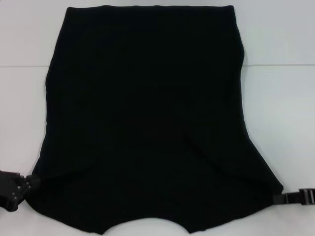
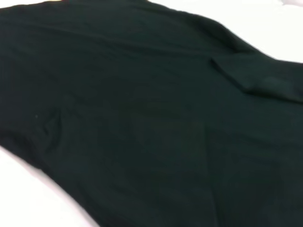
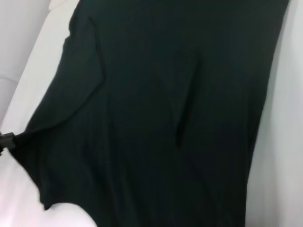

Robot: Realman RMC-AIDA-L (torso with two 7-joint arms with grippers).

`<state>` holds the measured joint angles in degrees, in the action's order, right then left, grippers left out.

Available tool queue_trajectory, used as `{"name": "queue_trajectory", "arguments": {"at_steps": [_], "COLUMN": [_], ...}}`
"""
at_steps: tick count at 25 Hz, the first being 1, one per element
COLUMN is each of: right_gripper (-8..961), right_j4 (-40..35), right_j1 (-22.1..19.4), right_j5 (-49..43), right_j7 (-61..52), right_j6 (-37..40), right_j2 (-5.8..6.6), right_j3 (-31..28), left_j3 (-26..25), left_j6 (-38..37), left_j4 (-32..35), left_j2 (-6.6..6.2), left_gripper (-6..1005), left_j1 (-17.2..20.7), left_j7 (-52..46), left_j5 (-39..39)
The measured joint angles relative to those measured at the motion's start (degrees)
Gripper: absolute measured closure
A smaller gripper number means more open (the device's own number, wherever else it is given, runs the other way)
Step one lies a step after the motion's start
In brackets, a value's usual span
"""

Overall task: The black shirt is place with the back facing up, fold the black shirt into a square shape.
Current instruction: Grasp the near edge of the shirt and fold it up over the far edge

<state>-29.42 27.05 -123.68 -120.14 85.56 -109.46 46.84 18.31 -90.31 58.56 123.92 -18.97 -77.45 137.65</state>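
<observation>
Black cloth fills most of what we see: the black shirt [image 1: 147, 123] lies spread flat on the white table [image 1: 280, 98], plain side up, with no lettering showing. Its straight hem runs along the far edge, and the body widens toward us, where the curved neck opening sits at the near edge. Both sleeves appear folded inward over the body, leaving two slanting creases that run up from the lower corners toward the middle.

Our left gripper [image 1: 24, 187] sits low at the near left corner of the shirt, its dark fingers right against the cloth edge. It is pinching the fabric, black on black. Our right gripper [image 1: 290, 198] reaches in at the near right corner, its tip meeting the pointed corner of the cloth; there too the fingers are closed, with cloth between them.

From the left wrist view we see only shirt [image 2: 142, 118] and a strip of white table [image 2: 33, 198], with a folded sleeve edge lying across the body. From the right wrist view the shirt [image 3: 165, 118] stretches away, and the left gripper [image 3: 5, 140] shows as a small dark shape at the far corner of the cloth.
</observation>
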Motion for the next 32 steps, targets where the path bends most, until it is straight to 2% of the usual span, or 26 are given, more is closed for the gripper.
{"name": "queue_trajectory", "arguments": {"at_steps": [12, 17, 22, 25, 32], "right_gripper": [949, 938, 928, 921, 906], "right_j4": [-0.20, -0.20, -0.24, -0.28, 0.34], "right_j1": [-7.31, -8.56, -4.53, -1.05, 8.08], "right_j5": [0.03, 0.02, 0.21, 0.20, 0.49], "right_j7": [7.70, 10.06, 10.57, 10.27, 8.81], "right_j6": [10.38, 12.63, 12.80, 10.67, 0.52], "right_j2": [2.29, 2.54, 2.65, 2.65, 2.73], "right_j3": [-4.21, -7.55, -13.43, -15.96, -17.48], "left_j3": [-1.58, -3.66, -2.65, 0.12, 8.35], "left_j6": [-14.64, -17.75, -16.38, -13.83, -1.16], "left_j4": [5.47, 6.38, 5.06, 4.15, 0.26], "left_j2": [0.07, 0.02, -0.99, -1.64, -2.93], "left_gripper": [955, 955, 955, 955, 956], "left_j1": [3.34, 2.91, -3.10, -7.30, -16.63], "left_j7": [-3.56, -5.14, -8.70, -11.25, -19.62], "left_j5": [1.03, 0.82, 1.35, 1.68, 1.89]}}
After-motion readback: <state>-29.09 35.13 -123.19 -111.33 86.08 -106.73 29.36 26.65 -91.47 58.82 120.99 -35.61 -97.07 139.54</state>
